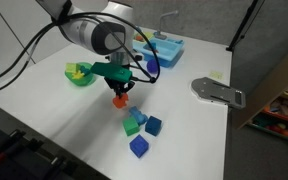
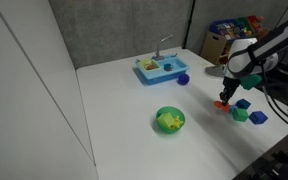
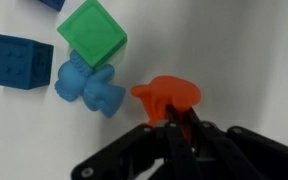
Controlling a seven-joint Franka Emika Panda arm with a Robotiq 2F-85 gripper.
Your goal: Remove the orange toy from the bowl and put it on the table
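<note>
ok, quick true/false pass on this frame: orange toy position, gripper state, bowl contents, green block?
1. The orange toy sits in the bowl. False: it is out of the bowl, at the gripper.
2. The gripper is shut on the orange toy. True.
3. A yellow-green piece lies in the bowl. True.
4. The green block lies in the bowl. False: it is on the table, beside a blue block.

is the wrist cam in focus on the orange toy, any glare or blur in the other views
Wrist view: the orange toy is slightly soft, the gripper near the lens dark with little detail. Both exterior views: the toy is tiny and coarse, the table evenly lit, no strong glare.
</note>
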